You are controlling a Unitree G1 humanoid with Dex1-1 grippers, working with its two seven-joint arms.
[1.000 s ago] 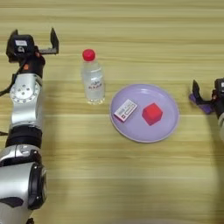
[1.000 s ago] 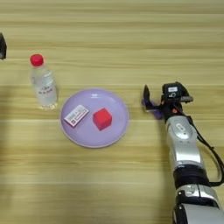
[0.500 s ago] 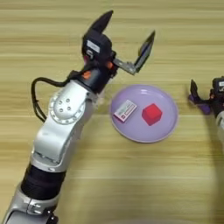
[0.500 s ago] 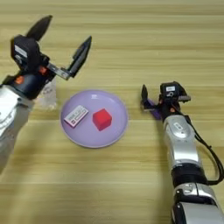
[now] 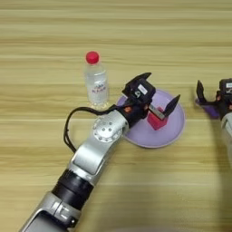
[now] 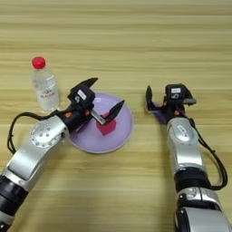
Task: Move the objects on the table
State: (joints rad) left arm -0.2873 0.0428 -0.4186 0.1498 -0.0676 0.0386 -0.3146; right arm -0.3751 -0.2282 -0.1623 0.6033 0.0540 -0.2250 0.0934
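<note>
A clear water bottle point(image 5: 96, 82) with a red cap stands upright left of the round lilac plate point(image 5: 174, 129). A small red cube point(image 5: 156, 122) lies on that plate. My left gripper point(image 5: 163, 86) reaches in from the lower left and sits over the plate, open wide. Its nearer finger point(image 5: 168, 108) is just beside the cube. The hand hides the left part of the plate. My right gripper point(image 6: 166, 97) rests at the right, open, with a purple piece point(image 6: 158, 114) under its fingers.
The left arm point(image 5: 97, 149) lies diagonally across the table from the lower left corner to the plate, passing close to the bottle. A black cable point(image 5: 70, 129) loops out beside its forearm. The right forearm point(image 6: 183, 149) runs down the right side.
The left arm has swung down and right, from above the bottle to over the plate. The bottle shows again. The small block on the plate's left is now hidden. The right arm stays still.
</note>
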